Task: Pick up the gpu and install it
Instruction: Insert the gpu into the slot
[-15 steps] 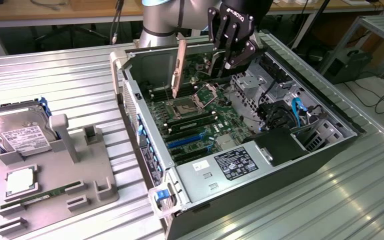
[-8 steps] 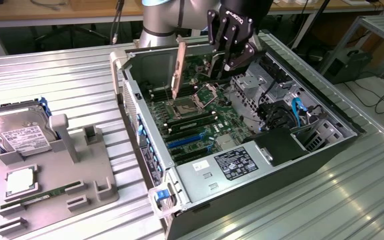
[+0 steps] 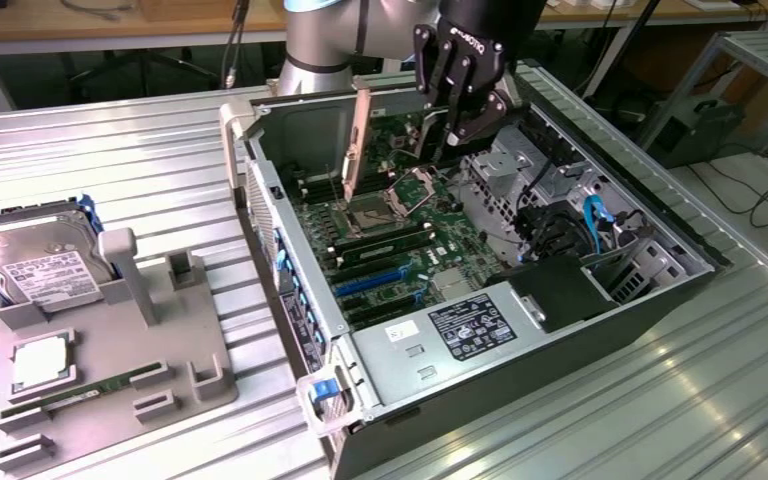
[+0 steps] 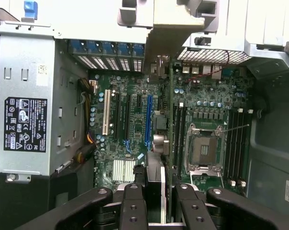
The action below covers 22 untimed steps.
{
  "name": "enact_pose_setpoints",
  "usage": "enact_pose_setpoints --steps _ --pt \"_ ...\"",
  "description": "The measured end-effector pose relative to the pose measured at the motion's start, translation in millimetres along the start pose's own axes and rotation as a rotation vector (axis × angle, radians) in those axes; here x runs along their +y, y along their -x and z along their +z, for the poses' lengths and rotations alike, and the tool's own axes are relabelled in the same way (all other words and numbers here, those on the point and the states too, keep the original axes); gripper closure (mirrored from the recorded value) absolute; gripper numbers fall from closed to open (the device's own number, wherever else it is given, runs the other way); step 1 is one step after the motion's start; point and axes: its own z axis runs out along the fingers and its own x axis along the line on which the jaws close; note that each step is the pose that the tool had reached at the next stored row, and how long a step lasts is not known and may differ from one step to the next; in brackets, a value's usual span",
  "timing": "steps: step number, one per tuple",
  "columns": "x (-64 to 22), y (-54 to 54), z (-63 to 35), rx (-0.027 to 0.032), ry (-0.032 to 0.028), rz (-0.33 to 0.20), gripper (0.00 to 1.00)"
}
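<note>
Pinching the gpu (image 4: 155, 172) by its thin top edge, the fingers (image 4: 133, 211) are being kept only a little apart, one pressed on each flat face of the card. The gripper (image 3: 454, 122) is being held above the open computer case (image 3: 651, 290), with the card hanging straight down over the motherboard (image 3: 384, 250), near the blue slot (image 4: 148, 120). The card is judged to be light and stiff but easy to break, so it is best held by its bare edges, away from the tiny parts. A hard drive (image 3: 37, 262) is being left on the gray stand (image 3: 104, 375) at the exterior view's left.
</note>
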Motion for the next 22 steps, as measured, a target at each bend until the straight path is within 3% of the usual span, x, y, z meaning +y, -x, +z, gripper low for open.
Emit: enact_pose_setpoints --steps 22 --pt "-0.4 -0.1 9.8 0.0000 0.0000 0.000 0.72"
